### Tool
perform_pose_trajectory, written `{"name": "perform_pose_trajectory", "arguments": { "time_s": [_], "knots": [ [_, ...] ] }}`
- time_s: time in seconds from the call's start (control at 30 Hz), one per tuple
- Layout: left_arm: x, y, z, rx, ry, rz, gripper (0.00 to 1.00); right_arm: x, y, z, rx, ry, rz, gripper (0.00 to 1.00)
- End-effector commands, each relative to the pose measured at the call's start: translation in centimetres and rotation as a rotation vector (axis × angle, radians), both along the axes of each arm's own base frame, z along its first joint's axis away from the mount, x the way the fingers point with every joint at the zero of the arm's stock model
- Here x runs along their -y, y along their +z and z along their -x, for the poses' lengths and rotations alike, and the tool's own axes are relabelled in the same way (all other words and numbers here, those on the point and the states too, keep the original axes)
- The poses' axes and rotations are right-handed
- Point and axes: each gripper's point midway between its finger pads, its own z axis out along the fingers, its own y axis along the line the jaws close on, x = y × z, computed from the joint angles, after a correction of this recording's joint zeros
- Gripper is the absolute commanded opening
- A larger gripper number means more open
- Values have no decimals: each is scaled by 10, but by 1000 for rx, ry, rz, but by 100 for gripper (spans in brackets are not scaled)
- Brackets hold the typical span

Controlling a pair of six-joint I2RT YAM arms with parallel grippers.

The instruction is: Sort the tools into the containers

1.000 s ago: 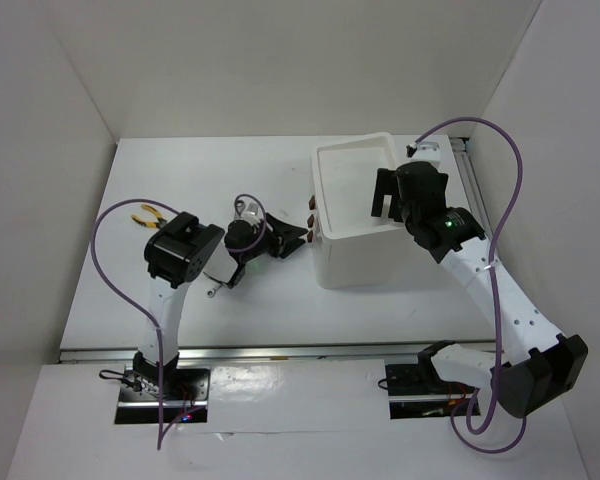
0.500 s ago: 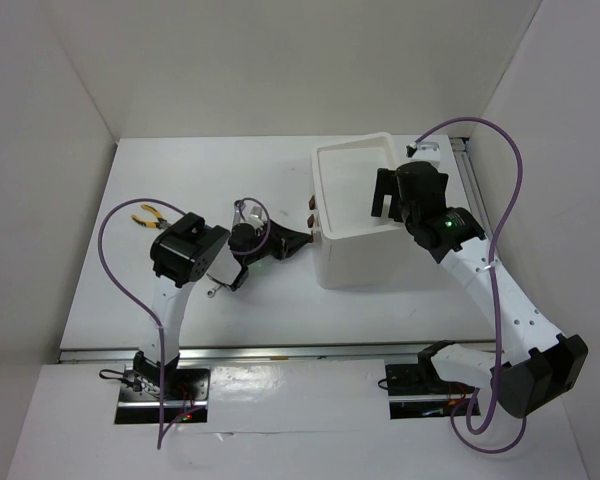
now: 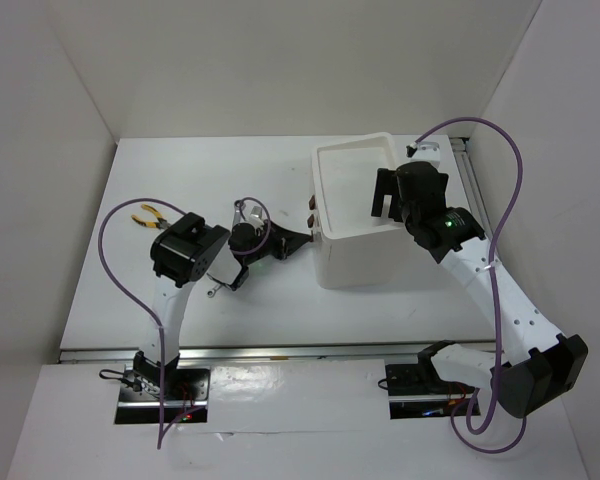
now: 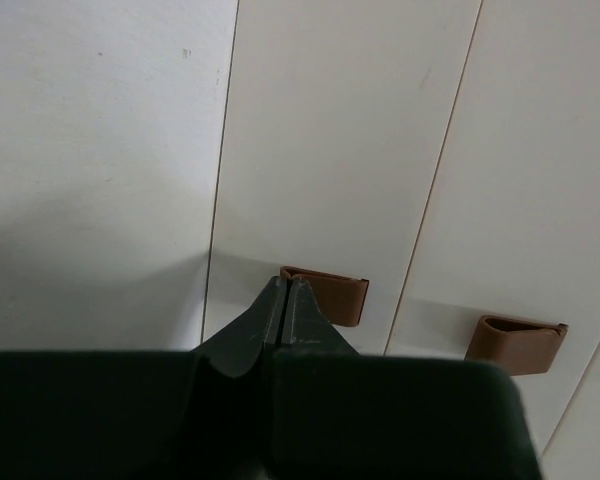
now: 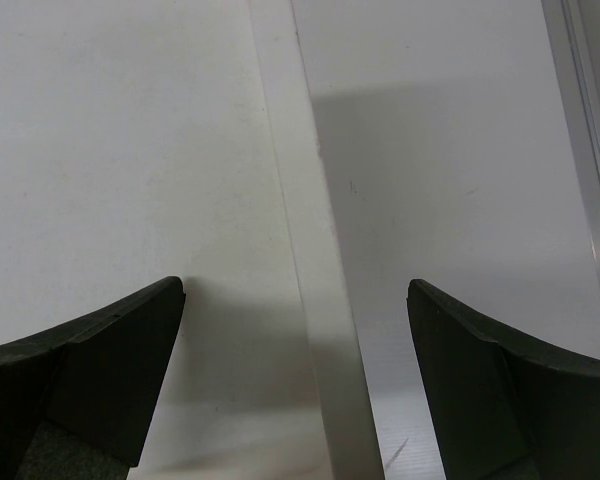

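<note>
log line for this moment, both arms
left gripper: shut, tips at brown drawer handle | right gripper: open over top tray | yellow-handled pliers: on table

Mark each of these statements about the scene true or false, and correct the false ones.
1. The left gripper has its fingers closed together right at a brown drawer handle. True.
2. The right gripper is shut on a screwdriver. False: its fingers stand wide apart with nothing between them.
3. The yellow-handled pliers lie inside the top tray. False: they lie on the table, well away from the white box unit.
4. The left wrist view shows a second handle beside the first. True.
5. The right gripper is over the white box unit. True.
</note>
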Motion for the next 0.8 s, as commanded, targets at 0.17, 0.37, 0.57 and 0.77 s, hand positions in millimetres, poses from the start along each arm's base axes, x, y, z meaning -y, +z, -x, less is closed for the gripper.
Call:
{"name": "perform_pose_trajectory", "arguments": {
  "time_s": [0.17, 0.37, 0.57, 0.77],
  "knots": [
    [-42, 32, 6, 88, 27, -39, 0, 0, 2, 1, 12, -1, 12, 100],
    [-99, 41, 0, 58, 142, -153, 0, 0, -2, 2, 4, -1, 16, 100],
    [-151, 42, 0, -8, 242, -285, 0, -3, 2, 2, 12, 8, 12, 100],
    [-184, 45, 3, -39, 286, -368, 0, -5, 1, 2, 10, 16, 7, 100]
  ]
}}
